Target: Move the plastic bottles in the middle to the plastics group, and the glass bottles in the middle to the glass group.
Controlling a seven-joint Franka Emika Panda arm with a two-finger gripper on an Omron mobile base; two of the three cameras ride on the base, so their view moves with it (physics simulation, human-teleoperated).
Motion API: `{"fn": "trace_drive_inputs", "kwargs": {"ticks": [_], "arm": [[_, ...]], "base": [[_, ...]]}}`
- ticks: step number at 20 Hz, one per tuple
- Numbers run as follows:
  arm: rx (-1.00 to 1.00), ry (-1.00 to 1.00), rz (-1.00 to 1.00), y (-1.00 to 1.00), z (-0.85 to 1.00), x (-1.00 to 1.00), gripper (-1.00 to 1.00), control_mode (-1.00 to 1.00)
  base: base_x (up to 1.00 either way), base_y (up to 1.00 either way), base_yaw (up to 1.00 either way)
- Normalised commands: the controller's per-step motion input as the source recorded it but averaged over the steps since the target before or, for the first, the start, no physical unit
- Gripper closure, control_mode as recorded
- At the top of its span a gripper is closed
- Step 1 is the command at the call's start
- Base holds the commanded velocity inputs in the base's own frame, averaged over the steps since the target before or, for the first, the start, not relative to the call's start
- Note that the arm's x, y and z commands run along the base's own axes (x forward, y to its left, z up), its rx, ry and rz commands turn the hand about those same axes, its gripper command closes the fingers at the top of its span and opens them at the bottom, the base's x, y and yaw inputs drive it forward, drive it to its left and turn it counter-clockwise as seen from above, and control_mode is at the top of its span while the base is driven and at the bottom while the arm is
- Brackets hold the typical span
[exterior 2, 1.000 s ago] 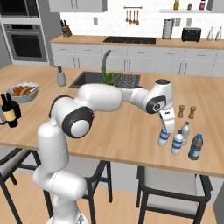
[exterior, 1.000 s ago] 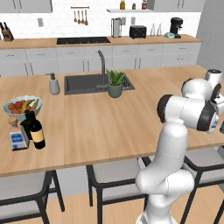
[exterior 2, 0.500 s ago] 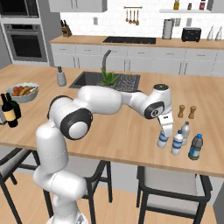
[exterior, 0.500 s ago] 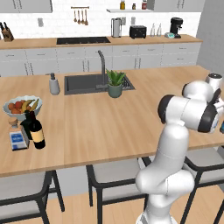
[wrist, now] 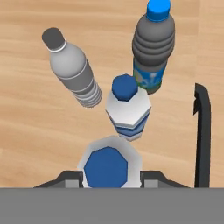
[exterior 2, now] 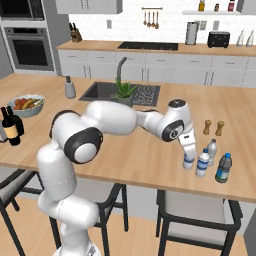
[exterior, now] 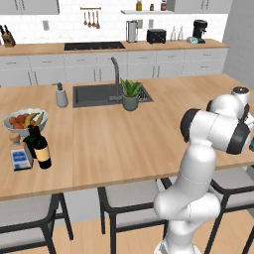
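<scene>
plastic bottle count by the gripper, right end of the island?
4. One between the gripper fingers at the group's left; white blue-banded bottle beside it; grey-capped bottle behind; dark blue-capped bottle rightmost.

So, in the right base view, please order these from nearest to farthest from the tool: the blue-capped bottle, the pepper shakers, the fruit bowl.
From the tool:
1. Blue-capped bottle, at the island's front edge beside it.
2. Pepper shakers, behind it.
3. Fruit bowl, at the island's opposite end.

Far to the left of our hand (exterior: pixel 241 95), a dark wine bottle (exterior: pixel 41 148) stands upright by a squat black bottle (exterior: pixel 31 141), a small blue-labelled bottle (exterior: pixel 21 158) and a fruit bowl (exterior: pixel 25 120); our fingers are hidden.
</scene>
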Motion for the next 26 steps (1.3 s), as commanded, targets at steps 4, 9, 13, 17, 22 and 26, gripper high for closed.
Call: {"fn": "trace_drive_inputs", "kwargs": {"ticks": [4,9,13,17,22,26], "arm": [[-0.04,0.00,0.00,0.05,-0.07,0.00,1.00,-1.00],[0.00,0.00,0.00,0.01,-0.25,0.00,1.00,-1.00],[0.00,0.01,0.00,0.00,-0.11,0.00,1.00,-1.00],[0.00,0.02,0.00,0.00,-0.03,0.00,1.00,-1.00],[0.01,0.01,0.00,0.00,-0.22,0.04,1.00,-1.00],[0.04,0.00,0.00,0.00,-0.31,0.01,1.00,-1.00]], "base": [[0.00,0.00,0.00],[0.00,0.00,0.00],[0.00,0.00,0.00],[0.00,0.00,0.00],[0.00,0.00,0.00],[0.00,0.00,0.00]]}}
